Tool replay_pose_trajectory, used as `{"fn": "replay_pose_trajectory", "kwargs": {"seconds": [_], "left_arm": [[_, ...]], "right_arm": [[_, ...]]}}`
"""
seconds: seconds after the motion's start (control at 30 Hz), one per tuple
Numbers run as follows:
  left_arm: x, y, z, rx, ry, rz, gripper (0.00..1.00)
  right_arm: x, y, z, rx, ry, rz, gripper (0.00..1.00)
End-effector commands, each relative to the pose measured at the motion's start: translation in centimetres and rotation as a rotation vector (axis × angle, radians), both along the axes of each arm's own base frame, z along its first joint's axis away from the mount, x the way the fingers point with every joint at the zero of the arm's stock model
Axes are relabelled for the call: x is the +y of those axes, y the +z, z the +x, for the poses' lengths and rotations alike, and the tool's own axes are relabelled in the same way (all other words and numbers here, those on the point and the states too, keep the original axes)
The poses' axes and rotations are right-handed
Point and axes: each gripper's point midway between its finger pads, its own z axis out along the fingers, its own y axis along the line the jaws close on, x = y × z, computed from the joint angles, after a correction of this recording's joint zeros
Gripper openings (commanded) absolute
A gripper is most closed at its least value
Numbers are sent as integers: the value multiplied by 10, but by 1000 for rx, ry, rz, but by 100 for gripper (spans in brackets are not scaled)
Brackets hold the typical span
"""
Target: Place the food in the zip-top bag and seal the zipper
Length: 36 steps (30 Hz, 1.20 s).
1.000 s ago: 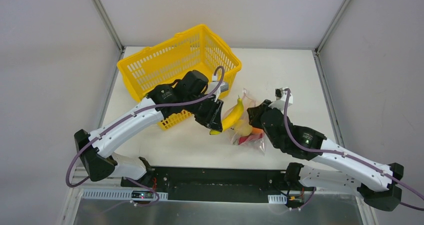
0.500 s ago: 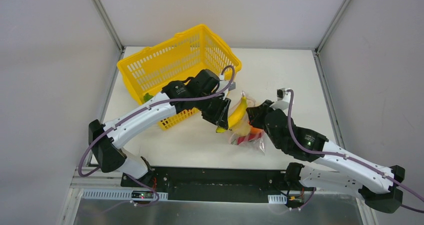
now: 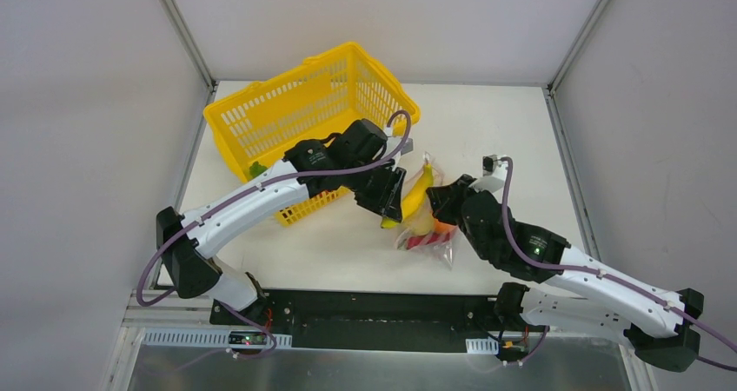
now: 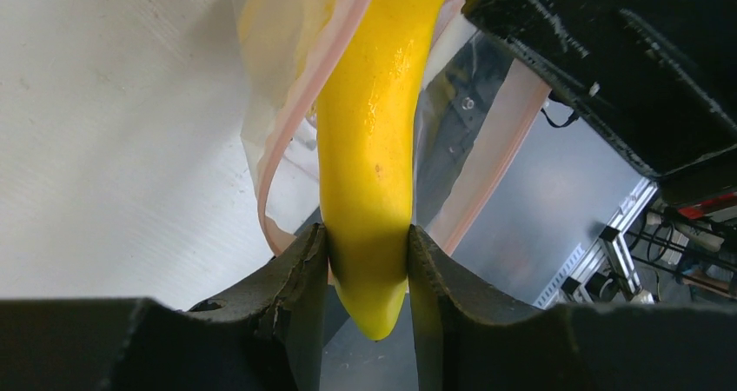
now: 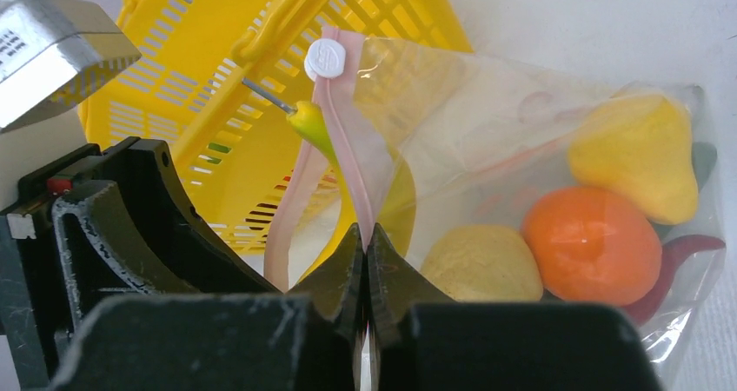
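my left gripper is clamped on the low tip of the glossy yellow banana, its other end poking into the open zip-top bag on the table just beside the yellow basket. right gripper is pinched tight on the pink zipper, and through the clear plastic i see an orange fruit, lemon and red chili.

left jaws hold the banana tilted at the bag, near the yellow basket.
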Motion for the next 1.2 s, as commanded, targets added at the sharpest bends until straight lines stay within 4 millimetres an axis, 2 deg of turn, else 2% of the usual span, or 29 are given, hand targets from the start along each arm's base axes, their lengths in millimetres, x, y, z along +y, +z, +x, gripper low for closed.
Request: {"fn": "replay_pose_trajectory", "kwargs": {"seconds": [0.0,0.23,0.37,0.57,0.67,0.77,0.9,1.03,1.17], "left_arm": [[-15,22,11,-55,33,-65,36],[-18,20,16,-45,54,-46,43],[-22,26,15,-62,42,-76,57],[-21,28,13,-75,26,-77,55],[-19,39,8,-108,1,-104,54],[-15,61,1,-151,-15,-172,55],[6,75,8,-247,74,-191,57],[24,56,15,-271,159,-127,58],[27,29,14,-217,182,-73,57]], "right_arm": [[6,16,1,-21,1,92,2],[3,18,1,-23,-6,105,2],[2,18,2,-24,-12,110,2],[0,18,3,-27,-21,110,3],[-2,17,4,-26,-32,112,3],[-4,15,6,-22,-40,112,3],[-2,13,7,-12,-33,112,3],[0,14,8,-6,-30,112,3],[0,13,9,-2,-27,114,3]]}}
